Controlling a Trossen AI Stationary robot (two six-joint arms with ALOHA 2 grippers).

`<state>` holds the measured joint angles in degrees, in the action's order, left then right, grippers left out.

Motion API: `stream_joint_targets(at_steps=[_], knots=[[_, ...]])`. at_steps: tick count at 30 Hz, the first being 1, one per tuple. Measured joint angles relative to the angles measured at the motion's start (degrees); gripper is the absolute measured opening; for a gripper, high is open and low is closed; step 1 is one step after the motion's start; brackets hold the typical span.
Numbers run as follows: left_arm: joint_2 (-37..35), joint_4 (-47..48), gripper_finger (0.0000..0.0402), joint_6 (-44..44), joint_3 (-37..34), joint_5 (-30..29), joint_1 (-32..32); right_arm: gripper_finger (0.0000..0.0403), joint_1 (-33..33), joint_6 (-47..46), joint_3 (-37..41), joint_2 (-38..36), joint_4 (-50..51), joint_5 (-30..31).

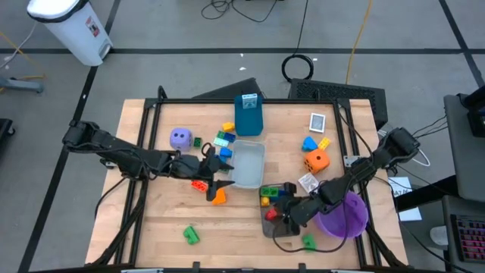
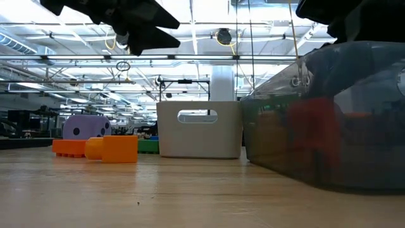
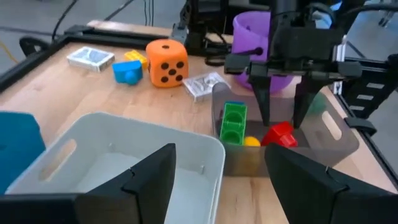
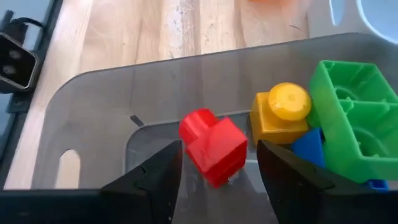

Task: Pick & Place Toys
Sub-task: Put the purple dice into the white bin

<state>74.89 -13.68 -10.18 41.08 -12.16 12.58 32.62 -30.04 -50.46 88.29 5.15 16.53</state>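
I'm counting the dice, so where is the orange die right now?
In the high view the orange die sits on the table's right half, just below a blue brick and above a small clear packet.

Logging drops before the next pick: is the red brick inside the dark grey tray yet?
Inside. The red brick lies on the dark grey tray's floor between the right gripper's open fingers, untouched.

Two dark, jointed arms, matte black throughout; black cables loop along their links; the left hand (image 1: pixel 214 171) and right hand (image 1: pixel 283 218) each end in two flat, angular black fingers (image 4: pixel 152 180).
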Motion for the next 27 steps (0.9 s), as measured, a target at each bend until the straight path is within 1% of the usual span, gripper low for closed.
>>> stream_joint_targets(at_steps=[4,6,8,10,13,15,18,20,21,24,27], knots=[[-0.4,-0.1,0.0255,2.7,0.0,0.0,-0.9,0.0213,-1.6,3.1,0.0,-2.8,0.0,-5.8],[-0.8,-0.1,0.0255,3.8,0.0,0.0,-1.5,0.0214,-2.4,3.7,0.0,-4.7,0.0,-7.6],[-0.8,1.0,0.0255,4.9,0.0,0.2,-1.9,0.0213,-3.0,5.0,0.0,-7.1,0.8,-7.6],[-1.5,4.2,0.0255,6.6,0.0,1.1,-2.4,0.021,-3.5,7.7,0.0,-9.3,1.8,-6.9],[-2.1,10.3,0.0255,7.2,0.8,2.2,-3.3,0.0205,-3.8,11.8,0.0,-12.0,3.5,-1.3],[-3.3,18.7,0.0255,6.0,1.1,2.1,-3.7,0.0203,-3.8,15.2,0.0,-13.1,3.1,4.4],[-3.7,27.2,0.0255,3.7,3.0,1.1,-4.9,0.0201,-3.8,20.4,0.1,-13.8,2.3,12.0],[-4.1,34.8,0.0255,2.5,3.3,-0.5,-6.0,0.0201,-4.2,23.4,0.1,-13.7,0.4,15.5],[-4.1,37.5,0.0255,1.9,3.2,-1.4,-6.8,0.0201,-4.5,24.7,0.3,-13.7,-0.8,16.5],[-4.2,40.6,0.0255,-1.6,3.4,-3.6,-10.4,0.0201,-6.4,28.3,1.5,-13.7,-6.7,16.4],[-3.8,41.9,0.0255,-6.1,3.4,-3.5,-15.8,0.0201,-8.9,30.8,4.4,-13.7,-15.2,16.4]])
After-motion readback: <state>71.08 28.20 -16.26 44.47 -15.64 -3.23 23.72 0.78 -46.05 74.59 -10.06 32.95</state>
